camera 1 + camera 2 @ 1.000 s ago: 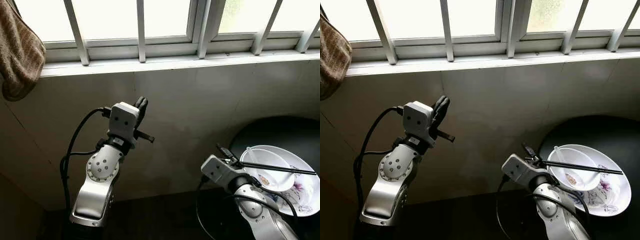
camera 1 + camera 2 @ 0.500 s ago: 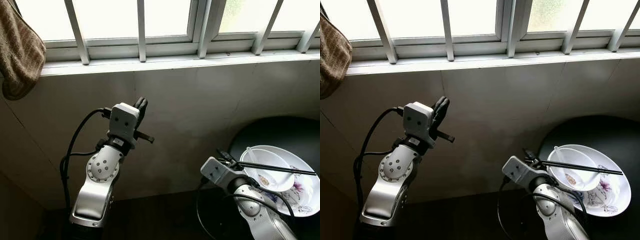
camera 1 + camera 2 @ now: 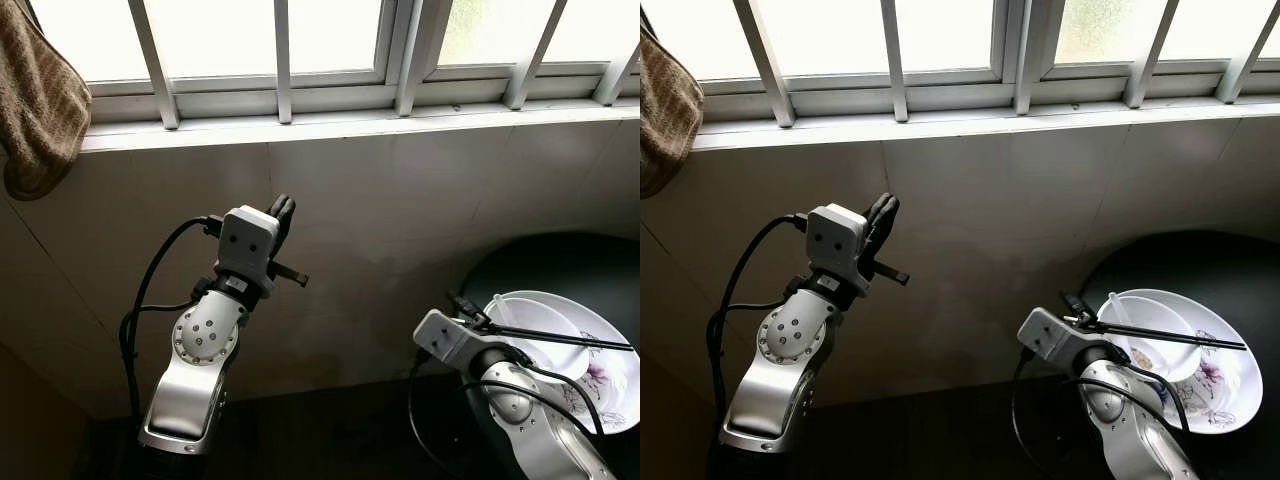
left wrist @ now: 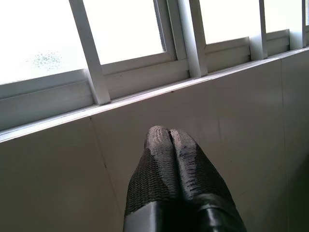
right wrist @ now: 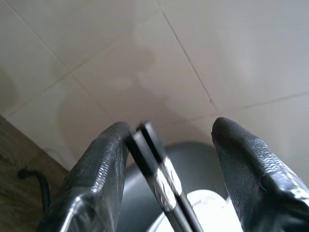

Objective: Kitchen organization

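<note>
A pair of black chopsticks (image 3: 560,338) lies across a white bowl (image 3: 530,318) with a white spoon (image 3: 497,303) in it. The bowl stands on a flower-patterned plate (image 3: 612,400) on a round black table (image 3: 560,262) at the right. My right gripper (image 5: 171,125) is at the chopsticks' near end (image 5: 159,169), open. The sticks rest against one finger (image 5: 99,159); the other finger stands well apart. My left gripper (image 4: 169,133) is raised at the left, shut on nothing, pointing at the tiled wall under the window.
A barred window with a white sill (image 3: 300,125) runs along the top above a pale tiled wall (image 3: 400,200). A brown towel (image 3: 35,95) hangs at the top left. Dark floor lies below the wall, between the arms.
My right arm has shifted a little to the right, closer to the plate. The chopsticks still lie across the bowl. The left arm has held still.
</note>
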Controlling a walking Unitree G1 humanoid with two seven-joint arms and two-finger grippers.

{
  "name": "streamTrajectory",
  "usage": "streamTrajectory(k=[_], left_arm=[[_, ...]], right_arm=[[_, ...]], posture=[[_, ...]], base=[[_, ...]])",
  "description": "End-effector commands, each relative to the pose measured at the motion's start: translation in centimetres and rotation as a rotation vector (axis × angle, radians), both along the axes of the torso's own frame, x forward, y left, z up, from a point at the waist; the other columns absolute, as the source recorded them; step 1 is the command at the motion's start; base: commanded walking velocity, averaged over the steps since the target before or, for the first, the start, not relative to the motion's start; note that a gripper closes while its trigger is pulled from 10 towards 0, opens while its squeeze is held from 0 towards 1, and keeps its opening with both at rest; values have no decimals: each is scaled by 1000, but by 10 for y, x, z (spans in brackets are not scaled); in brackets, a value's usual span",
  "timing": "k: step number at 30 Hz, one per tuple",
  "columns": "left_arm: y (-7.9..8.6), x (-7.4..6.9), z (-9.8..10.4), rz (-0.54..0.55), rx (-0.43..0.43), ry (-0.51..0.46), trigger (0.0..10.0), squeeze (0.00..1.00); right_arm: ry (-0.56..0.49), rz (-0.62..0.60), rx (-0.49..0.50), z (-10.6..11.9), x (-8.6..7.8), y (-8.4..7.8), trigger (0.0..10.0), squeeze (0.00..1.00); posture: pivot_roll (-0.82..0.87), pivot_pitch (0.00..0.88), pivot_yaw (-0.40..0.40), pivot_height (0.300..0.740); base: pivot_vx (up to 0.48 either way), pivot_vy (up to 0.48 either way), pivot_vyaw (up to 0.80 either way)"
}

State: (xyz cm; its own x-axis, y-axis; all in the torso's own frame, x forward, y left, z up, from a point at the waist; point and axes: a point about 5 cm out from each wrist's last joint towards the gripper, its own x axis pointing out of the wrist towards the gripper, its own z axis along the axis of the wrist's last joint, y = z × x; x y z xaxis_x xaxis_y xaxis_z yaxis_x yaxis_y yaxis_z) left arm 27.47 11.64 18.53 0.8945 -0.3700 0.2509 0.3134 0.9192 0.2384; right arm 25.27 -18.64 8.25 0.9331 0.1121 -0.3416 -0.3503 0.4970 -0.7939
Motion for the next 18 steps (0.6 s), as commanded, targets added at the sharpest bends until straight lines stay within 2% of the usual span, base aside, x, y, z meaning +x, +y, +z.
streamTrajectory(k=[1, 9, 13, 14, 16, 17, 18], left_arm=[[-2, 1, 0, -13, 12, 0, 10000, 0], [-3, 1, 0, -13, 13, 1, 10000, 0], [-3, 0, -1, -14, 11, 2, 10000, 0], [-3, 1, -1, -14, 10, 2, 10000, 0], [-3, 1, -1, -14, 10, 2, 10000, 0], [-3, 1, -1, -14, 10, 2, 10000, 0], [-4, 1, -1, -13, 10, 2, 10000, 0]], right_arm=[[5, -27, -14, 2, 2, -6, 10000, 0], [21, -45, -9, -1, 1, -9, 10000, 0], [6, -54, -48, -1, 4, -16, 10000, 0], [6, -55, -57, -1, 5, -17, 8863, 0], [6, -55, -58, -1, 5, -17, 8863, 0], [8, -54, -65, -2, 5, -18, 5686, 0], [7, -54, -81, -2, 5, -20, 5333, 0]], posture=[[73, 0, -36, 740], [71, 0, -36, 740], [69, 0, -37, 740], [69, 0, -37, 740], [69, 0, -37, 740], [70, 0, -40, 740], [71, 0, -41, 740]], base=[[0, 0, 0], [0, 0, 0], [0, 0, 0], [0, 0, 0], [0, 0, 0], [0, 0, 0], [0, 0, 0]])
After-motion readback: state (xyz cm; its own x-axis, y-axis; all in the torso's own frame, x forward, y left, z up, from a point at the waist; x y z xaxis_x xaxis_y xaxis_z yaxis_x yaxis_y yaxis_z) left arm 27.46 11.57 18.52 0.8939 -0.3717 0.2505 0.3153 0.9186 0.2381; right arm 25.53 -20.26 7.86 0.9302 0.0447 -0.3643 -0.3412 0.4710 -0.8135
